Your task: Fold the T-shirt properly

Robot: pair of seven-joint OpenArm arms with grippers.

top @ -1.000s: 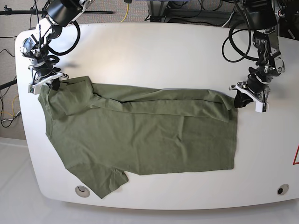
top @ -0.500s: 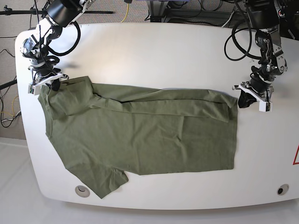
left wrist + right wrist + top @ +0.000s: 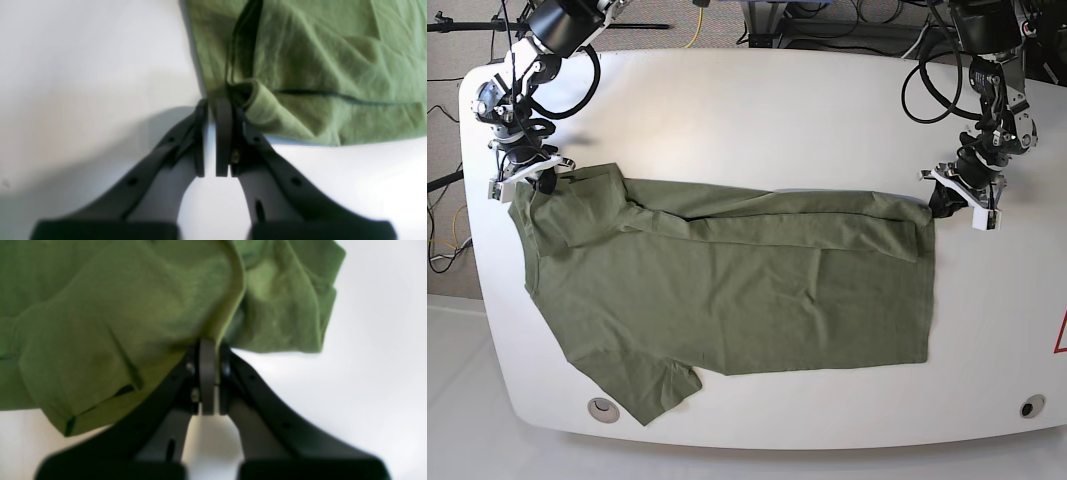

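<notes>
Grippers flank the T-shirt (image 3: 727,290) on the table (image 3: 757,110): right gripper (image 3: 209,350) pinching a sleeve edge, left gripper (image 3: 210,110) pressed together beside the hem corner.

a white rounded table (image 3: 757,110) is filling most of the view, a round fitting (image 3: 603,408) sitting near its front edge. black and yellow cables (image 3: 699,22) are trailing behind it.
</notes>
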